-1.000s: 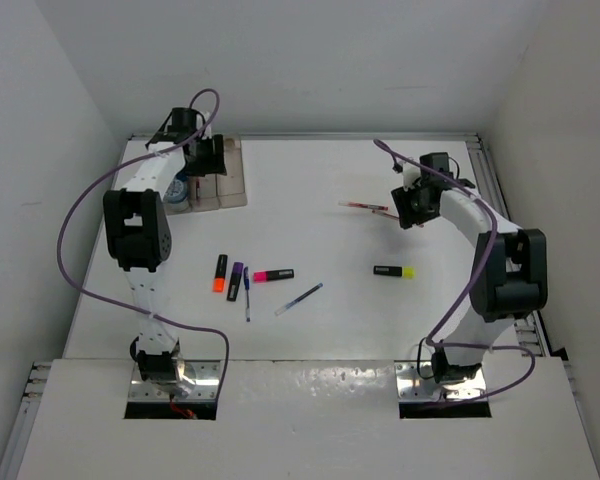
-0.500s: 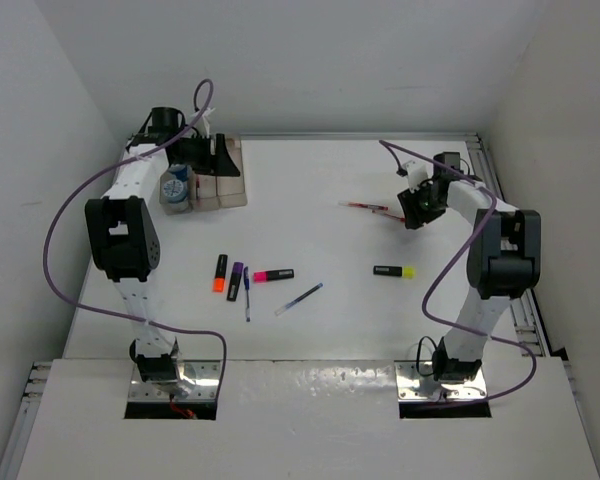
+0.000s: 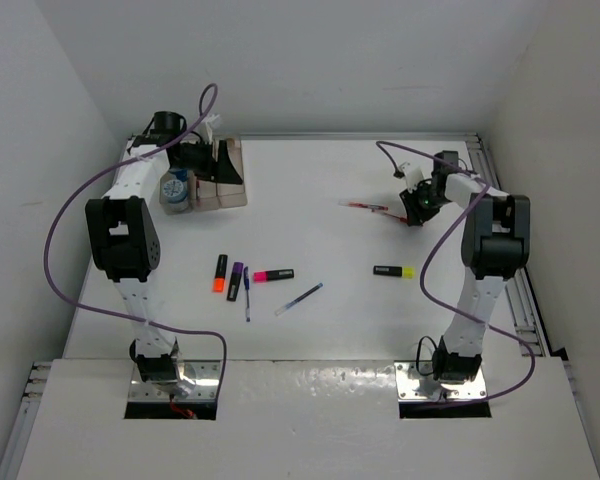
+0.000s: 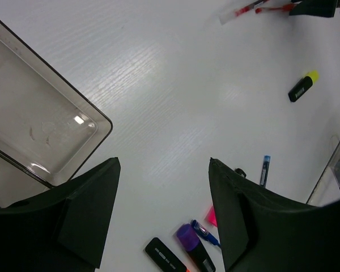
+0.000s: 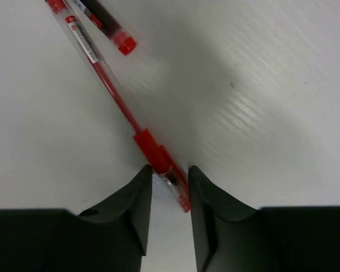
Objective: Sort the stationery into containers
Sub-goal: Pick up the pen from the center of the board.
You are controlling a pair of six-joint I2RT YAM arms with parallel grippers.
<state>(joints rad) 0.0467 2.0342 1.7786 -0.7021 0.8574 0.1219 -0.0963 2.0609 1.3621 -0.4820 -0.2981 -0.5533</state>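
Two thin red pens (image 3: 365, 207) lie at the right rear of the table. My right gripper (image 3: 412, 212) is at their right end; in the right wrist view it (image 5: 170, 169) is closing on the tip of one red pen (image 5: 158, 156), with the second red pen (image 5: 105, 25) beside it. My left gripper (image 3: 220, 160) hangs open and empty over the tan tray (image 3: 230, 190); in the left wrist view it (image 4: 164, 161) is above bare table. Orange (image 3: 220, 272), purple (image 3: 236, 280), pink (image 3: 273, 275) and yellow (image 3: 394, 271) highlighters and two blue pens (image 3: 298, 299) lie mid-table.
Blue-and-white discs (image 3: 177, 187) sit by the tray's left side. White walls close in the table on three sides, and a rail (image 3: 500, 190) runs along the right edge. The tray's corner (image 4: 99, 122) shows in the left wrist view.
The left arm rose and turned, and its gripper stayed over the tray. The right gripper edged lower onto the red pen's end.
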